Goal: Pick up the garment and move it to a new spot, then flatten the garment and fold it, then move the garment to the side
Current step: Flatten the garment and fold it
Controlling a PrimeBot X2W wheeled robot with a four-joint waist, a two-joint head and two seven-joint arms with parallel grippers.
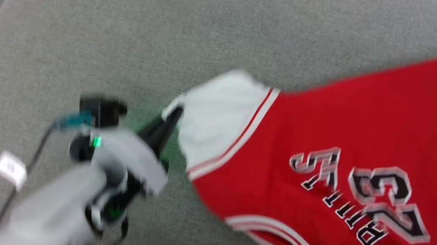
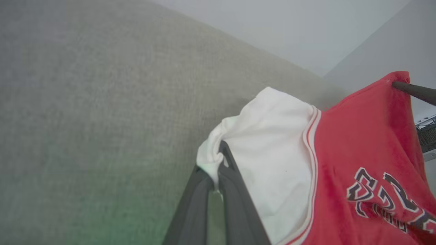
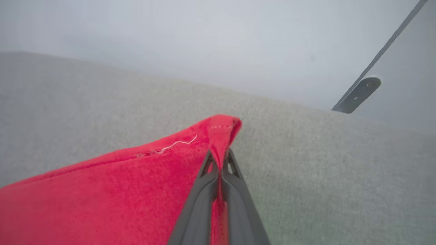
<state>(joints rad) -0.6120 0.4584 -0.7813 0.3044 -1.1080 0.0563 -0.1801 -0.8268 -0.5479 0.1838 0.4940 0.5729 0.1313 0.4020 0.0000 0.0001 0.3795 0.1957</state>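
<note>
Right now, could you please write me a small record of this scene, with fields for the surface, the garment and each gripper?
surface: grey fabric surface
garment: red jersey, white sleeve with red-and-white trim, black white-outlined lettering on the chest
left gripper: shut on the edge of the white sleeve
right gripper: shut on a red corner of the jersey
garment state: held at two points, cloth running between the grippers
picture quality: head view blurred
</note>
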